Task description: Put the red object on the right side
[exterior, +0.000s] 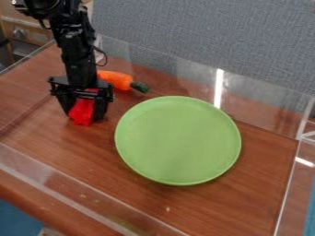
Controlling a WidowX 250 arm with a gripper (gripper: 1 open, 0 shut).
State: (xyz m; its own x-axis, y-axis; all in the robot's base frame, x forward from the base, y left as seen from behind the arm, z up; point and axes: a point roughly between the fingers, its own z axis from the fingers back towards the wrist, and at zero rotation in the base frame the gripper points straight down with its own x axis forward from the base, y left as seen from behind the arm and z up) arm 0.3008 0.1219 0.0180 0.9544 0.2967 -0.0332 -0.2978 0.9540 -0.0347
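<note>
The red object (83, 113) lies on the wooden table at the left, its near end facing the camera. My gripper (83, 103) points straight down over it, and its black fingers (59, 96) are closed on either side of the red bar, with no gaps showing. The upper part of the red object is hidden behind the gripper. The right side of the table is beyond the green plate.
A large green plate (178, 139) fills the middle of the table. An orange carrot with a dark green tip (118, 79) lies just behind the gripper. Clear acrylic walls (259, 88) ring the table, and a grey panel stands behind it.
</note>
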